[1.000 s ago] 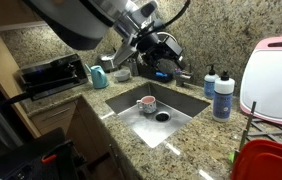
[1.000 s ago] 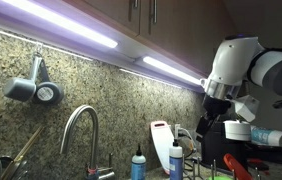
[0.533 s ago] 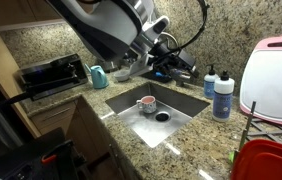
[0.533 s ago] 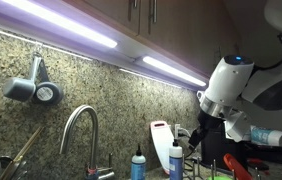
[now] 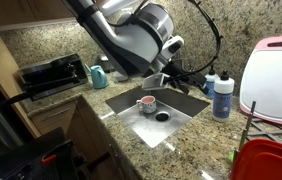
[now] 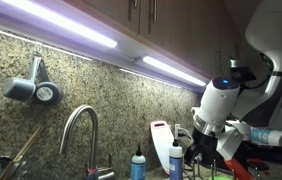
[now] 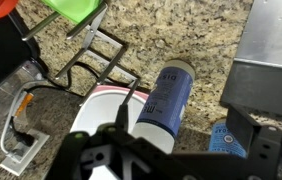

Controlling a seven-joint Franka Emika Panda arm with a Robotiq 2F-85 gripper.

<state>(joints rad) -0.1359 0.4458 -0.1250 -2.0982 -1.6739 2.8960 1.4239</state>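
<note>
Your hand (image 5: 189, 76) is spread wide and grasps nothing; no contact with any object is visible. In an exterior view it hangs above the back right corner of the sink (image 5: 186, 108), just beside two bottles on the granite tabletop (image 5: 186, 145).

The tall bottle (image 5: 224, 95), white with a blue label, stands upright at the right edge of the sink. The small bottle (image 5: 210, 82) stands just behind it, nearer the wall and nearer your hand.

In the wrist view the hand (image 7: 176, 162) looks down from above. The tall bottle (image 7: 166, 100) shows ahead of the fingers (image 7: 266, 152), roughly centred between them. A patch of blue label on the small bottle (image 7: 221, 140) shows close to the finger on the sink side. Whether that finger touches it cannot be told.

A white cutting board (image 5: 271, 75) leans upright just beyond the bottles. A cup (image 5: 148, 102) sits in the sink basin, well apart from your hand.
</note>
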